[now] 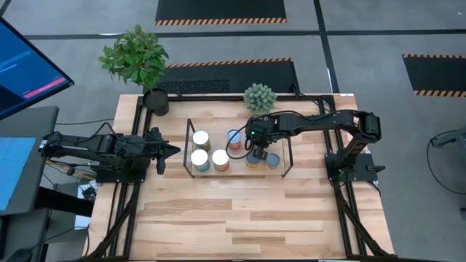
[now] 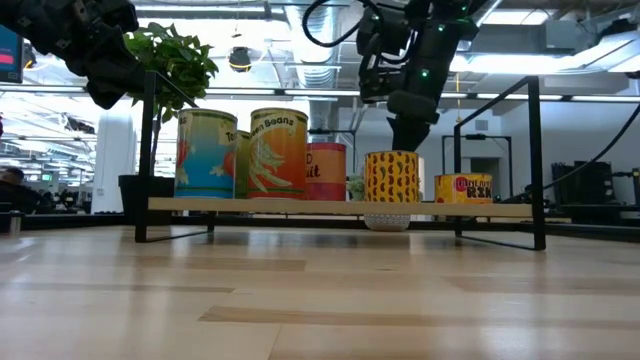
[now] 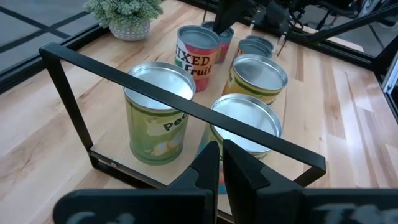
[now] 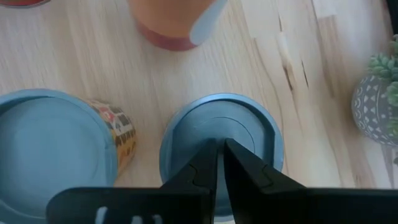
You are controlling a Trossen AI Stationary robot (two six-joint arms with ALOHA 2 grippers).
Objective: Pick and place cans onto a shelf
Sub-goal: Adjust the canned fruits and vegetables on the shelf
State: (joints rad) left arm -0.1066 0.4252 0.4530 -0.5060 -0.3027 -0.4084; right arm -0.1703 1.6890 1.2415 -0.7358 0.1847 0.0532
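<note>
Low view alone shows can (image 2: pixel 391 178) labels under right pincer (image 2: pixel 405 135).

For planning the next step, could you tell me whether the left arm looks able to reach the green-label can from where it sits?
Probably yes: the left gripper faces the green-label can from just outside the shelf's black wire end frame, which it must clear.

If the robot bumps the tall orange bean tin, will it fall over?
The tall orange bean tin stands upright, taller than wide, so a high bump might tip it. Tipped, its round side would likely roll.
</note>
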